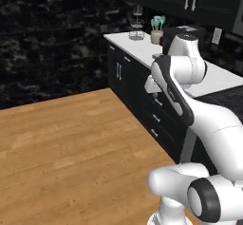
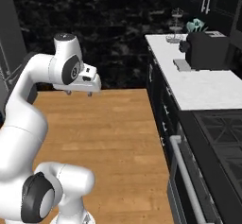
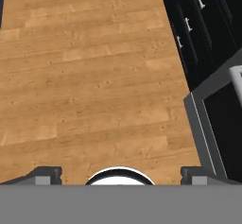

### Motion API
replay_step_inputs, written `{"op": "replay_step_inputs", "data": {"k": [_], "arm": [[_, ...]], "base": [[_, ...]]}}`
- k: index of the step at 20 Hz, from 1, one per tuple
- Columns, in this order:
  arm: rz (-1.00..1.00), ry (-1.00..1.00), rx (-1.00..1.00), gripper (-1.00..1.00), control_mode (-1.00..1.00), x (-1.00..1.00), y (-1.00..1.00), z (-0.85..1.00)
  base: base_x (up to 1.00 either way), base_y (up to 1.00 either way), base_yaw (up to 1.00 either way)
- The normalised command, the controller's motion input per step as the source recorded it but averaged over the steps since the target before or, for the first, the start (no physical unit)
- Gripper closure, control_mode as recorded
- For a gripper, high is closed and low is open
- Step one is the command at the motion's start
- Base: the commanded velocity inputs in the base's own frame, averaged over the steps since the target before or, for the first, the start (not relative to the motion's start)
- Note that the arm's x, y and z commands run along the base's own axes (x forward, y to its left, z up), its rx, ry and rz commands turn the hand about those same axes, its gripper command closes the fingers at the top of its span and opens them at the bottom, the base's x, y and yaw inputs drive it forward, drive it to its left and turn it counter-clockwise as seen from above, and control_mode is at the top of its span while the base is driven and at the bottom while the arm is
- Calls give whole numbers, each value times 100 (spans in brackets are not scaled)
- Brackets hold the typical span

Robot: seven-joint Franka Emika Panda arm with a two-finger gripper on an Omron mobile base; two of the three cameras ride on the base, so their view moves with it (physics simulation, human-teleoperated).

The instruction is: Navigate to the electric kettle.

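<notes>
Gripper: held over the wooden floor, pointing down, fingers spread wide with nothing between them. Counter: white top over dark cabinets, running along the right-hand wall. On it: a dark boxy coffee machine, a utensil pot, a tiered wire stand. Electric kettle: cannot be picked out on the counter. Stove: dark, nearest end of the counter.

The robot arm is looking white, round and smooth, wearing dark rings at its joints, with small dark fingers.
</notes>
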Motion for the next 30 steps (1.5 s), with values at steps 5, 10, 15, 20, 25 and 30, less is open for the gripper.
{"op": "replay_step_inputs", "data": {"k": [5,10,15,20,25,30], "arm": [[0,0,0,-100,100,0,0,0],[0,0,0,-100,100,0,0,0],[0,0,0,-100,100,0,0,0],[0,0,0,-100,100,0,0,0],[0,0,0,-100,100,0,0,0],[0,0,0,-100,100,0,0,0]], "base": [[77,0,1],[66,0,15],[59,0,35],[50,0,54],[54,-1,55],[64,0,51]]}}
